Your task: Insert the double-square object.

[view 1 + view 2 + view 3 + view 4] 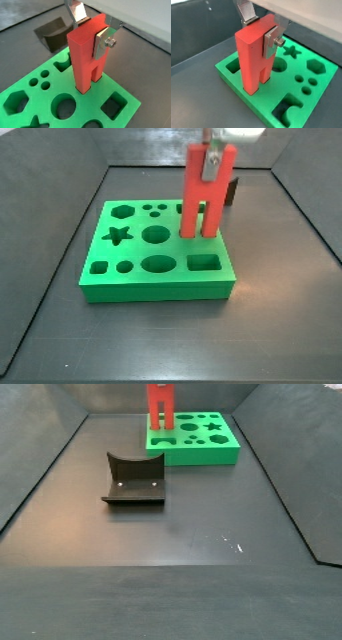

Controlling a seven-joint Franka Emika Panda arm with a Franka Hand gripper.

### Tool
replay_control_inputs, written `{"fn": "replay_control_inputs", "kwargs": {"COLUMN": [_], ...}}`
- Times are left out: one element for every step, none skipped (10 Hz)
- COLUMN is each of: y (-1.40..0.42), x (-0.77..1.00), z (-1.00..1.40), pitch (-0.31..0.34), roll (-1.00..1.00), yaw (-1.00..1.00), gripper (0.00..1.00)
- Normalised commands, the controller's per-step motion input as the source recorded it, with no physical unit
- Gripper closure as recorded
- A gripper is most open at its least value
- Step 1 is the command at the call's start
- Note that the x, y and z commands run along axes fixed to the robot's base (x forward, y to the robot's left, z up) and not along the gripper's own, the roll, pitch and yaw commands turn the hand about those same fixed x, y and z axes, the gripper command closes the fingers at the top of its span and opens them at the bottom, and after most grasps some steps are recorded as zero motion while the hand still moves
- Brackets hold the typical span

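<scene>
The double-square object (83,55) is a tall bright red bar. It stands upright with its two legs pointing down, and shows in both wrist views (252,55) and both side views (201,193) (160,404). My gripper (91,30) (261,29) (214,150) is shut on its upper end, one silver finger on each side. The leg tips meet the top of the green block (27,85) (321,85) (134,278) (214,452) near one edge. I cannot tell how deep they sit in it.
The green block has star, hexagon, round and square holes. The dark fixture (134,482) (53,32) stands on the floor beside the block, partly hidden behind the red bar in a side view (231,190). Dark walls ring the floor.
</scene>
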Motion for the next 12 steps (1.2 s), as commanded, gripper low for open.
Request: {"fn": "replay_control_inputs", "kwargs": {"y": [0.08,0.02,0.00,0.00,-0.06,-0.11,-0.11,-0.09,0.00,0.00,0.00,0.00], "x": [-0.15,-0.19,-0.10,-0.01,0.00,0.00,0.00,0.00,-0.10,-0.17,0.00,0.00], "z": [-0.22,-0.35,-0.44,-0.40,-0.37,-0.29,-0.24,-0.21,-0.19,-0.13,0.00,0.00], "pitch": [0.000,-0.044,-0.111,-0.067,-0.054,-0.034,-0.007,0.000,0.000,-0.019,0.013,0.000], "roll": [0.03,0.00,0.00,0.01,0.00,0.00,0.00,0.00,0.00,0.00,0.00,0.00], "yaw": [0.00,0.01,0.00,0.00,-0.01,-0.07,-0.10,-0.12,-0.12,-0.11,0.00,0.00], "gripper": [1.00,1.00,1.00,1.00,1.00,1.00,1.00,1.00,1.00,1.00,1.00,1.00]}}
